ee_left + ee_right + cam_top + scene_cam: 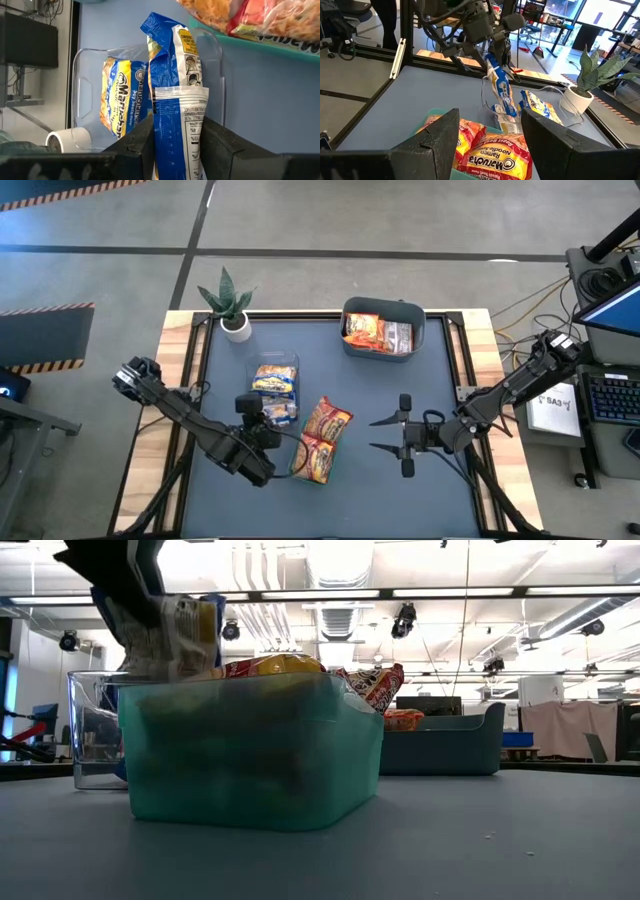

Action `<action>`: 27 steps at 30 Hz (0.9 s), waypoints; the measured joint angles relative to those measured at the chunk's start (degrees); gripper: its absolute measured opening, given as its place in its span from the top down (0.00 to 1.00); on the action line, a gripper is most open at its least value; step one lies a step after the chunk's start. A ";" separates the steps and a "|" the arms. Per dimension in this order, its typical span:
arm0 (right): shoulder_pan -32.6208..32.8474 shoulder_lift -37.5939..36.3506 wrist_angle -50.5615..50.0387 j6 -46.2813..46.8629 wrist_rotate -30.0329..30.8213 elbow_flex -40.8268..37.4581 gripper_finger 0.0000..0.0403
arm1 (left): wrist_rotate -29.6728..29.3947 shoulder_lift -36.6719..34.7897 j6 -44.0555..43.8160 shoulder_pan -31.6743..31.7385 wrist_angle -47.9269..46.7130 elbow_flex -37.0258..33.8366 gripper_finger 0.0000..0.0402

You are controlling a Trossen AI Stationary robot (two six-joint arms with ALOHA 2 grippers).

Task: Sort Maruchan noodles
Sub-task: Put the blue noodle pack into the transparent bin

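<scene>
My left gripper (268,418) is shut on a blue and yellow Maruchan noodle packet (172,65) over a clear bin (276,366); a second blue and yellow packet (118,100) lies inside that bin. Orange-red packets (322,440) fill a teal bin (250,755) just right of it. More orange-red packets (370,332) lie in the grey-blue bin (384,350) at the far side. My right gripper (398,434) hovers open and level right of the teal bin, touching nothing. My left gripper pinches the blue and yellow packet by one short end (175,117) between its two fingers (137,145). The fingers slant down from the table's near left side. The packet hangs below them, tilted, its lower end (506,112) at the clear bin's opening.
A potted plant (230,305) in a white pot stands at the far left corner, just beyond the clear bin. Bare blue-grey table top (400,500) lies near the front and right. Wooden edges (178,360) frame the table.
</scene>
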 joint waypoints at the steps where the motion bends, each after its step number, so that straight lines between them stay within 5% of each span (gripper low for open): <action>1: 0.00 0.01 0.00 -0.02 0.00 0.00 0.50 | -0.02 0.00 -0.32 0.02 0.03 -0.28 0.73; 19: 0.00 0.01 -1.27 0.83 -0.02 0.00 0.50 | -1.53 0.02 -2.96 0.31 -3.24 3.45 0.55; 27: 0.00 0.01 -1.28 1.00 -0.02 -0.01 0.50 | -2.22 -0.14 3.52 -0.23 1.21 8.83 0.58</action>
